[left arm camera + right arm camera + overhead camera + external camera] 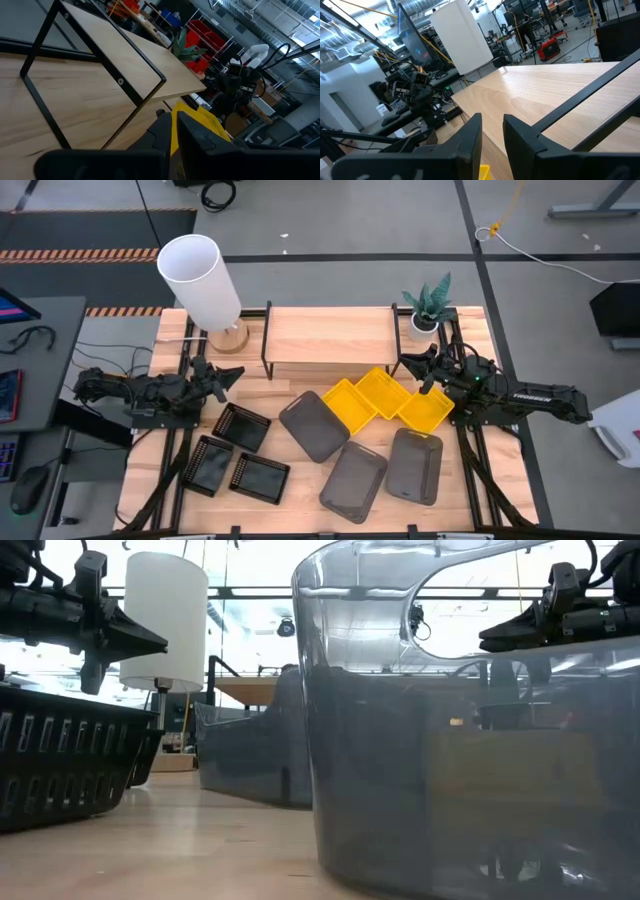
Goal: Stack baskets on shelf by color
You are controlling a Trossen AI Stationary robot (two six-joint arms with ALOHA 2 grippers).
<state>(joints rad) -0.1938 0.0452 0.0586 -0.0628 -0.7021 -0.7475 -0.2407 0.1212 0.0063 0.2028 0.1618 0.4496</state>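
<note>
Starting from the front table edge and working back toward the shelf:

1. Front row. Three black baskets (240, 463) sit front-left, two side by side at the edge and one just behind. Two grey baskets (385, 472) lie front-right; a third grey basket (312, 425) sits further in, near centre. In the low view one grey wall fills the right half of the frame, so judge positions from the high view.

2. Mid row. Three yellow baskets (385, 400) overlap in a fan just in front of the shelf, right of centre. Nothing is stacked yet.

3. Left gripper (232, 374): above the table's left side, behind the black baskets, by the lamp (205, 285). Fingers nearly together, narrow gap only, nothing grasped.

4. Right gripper (412, 363): at the shelf's right end, just behind the yellow fan, near the potted plant (428, 308). Fingers slightly parted, nothing grasped.

5. Shelf (330, 335): back centre, plank top bare.

Recommended approach (judgement): right arm is best placed for yellow. Spread fingers wider before descent. Grip one rim wall, not a corner overlapped by a neighbour, else two trays may lift together. Take the topmost of the fan first. Keep tray level and clear the shelf's front rail before lowering. Reserve one shelf zone per colour. Left arm to take black.
</note>
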